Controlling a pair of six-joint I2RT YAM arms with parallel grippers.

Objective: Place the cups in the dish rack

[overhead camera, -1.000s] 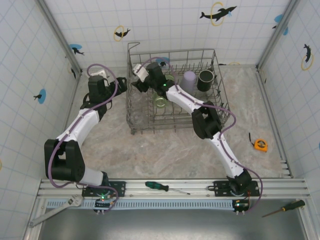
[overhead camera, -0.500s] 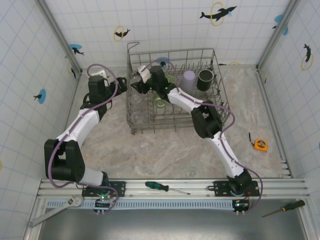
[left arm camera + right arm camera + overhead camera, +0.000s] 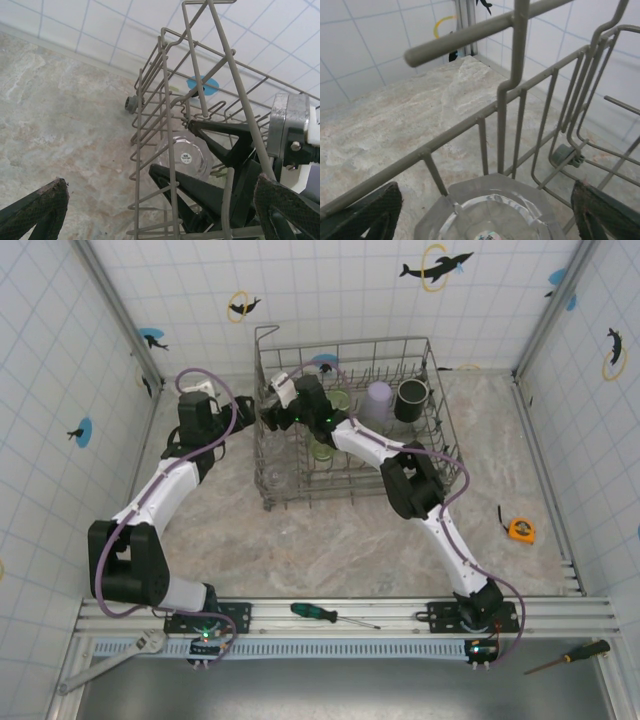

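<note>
The grey wire dish rack (image 3: 440,455) stands mid-table. It holds a lilac cup (image 3: 377,398), a black mug (image 3: 411,398) and green cups (image 3: 321,450). My right gripper (image 3: 270,415) reaches inside the rack's left wall, open. A clear cup (image 3: 492,215) stands base-up between its fingers (image 3: 370,215), with a gap on each side. My left gripper (image 3: 247,408) hovers just outside that wall, open and empty. In its wrist view the clear cup (image 3: 186,159) shows through the rack (image 3: 170,150), and my left gripper (image 3: 165,210) is outside the wire wall.
A yellow tape measure (image 3: 520,530) lies right of the rack. A green screwdriver (image 3: 330,614) lies on the front rail. A wrench (image 3: 110,660) and a second screwdriver (image 3: 570,655) lie below it. Tiled walls close in on three sides.
My right gripper has stayed at the rack's left wall with the clear cup, and its jaws have spread off the cup. The left arm has not moved.
</note>
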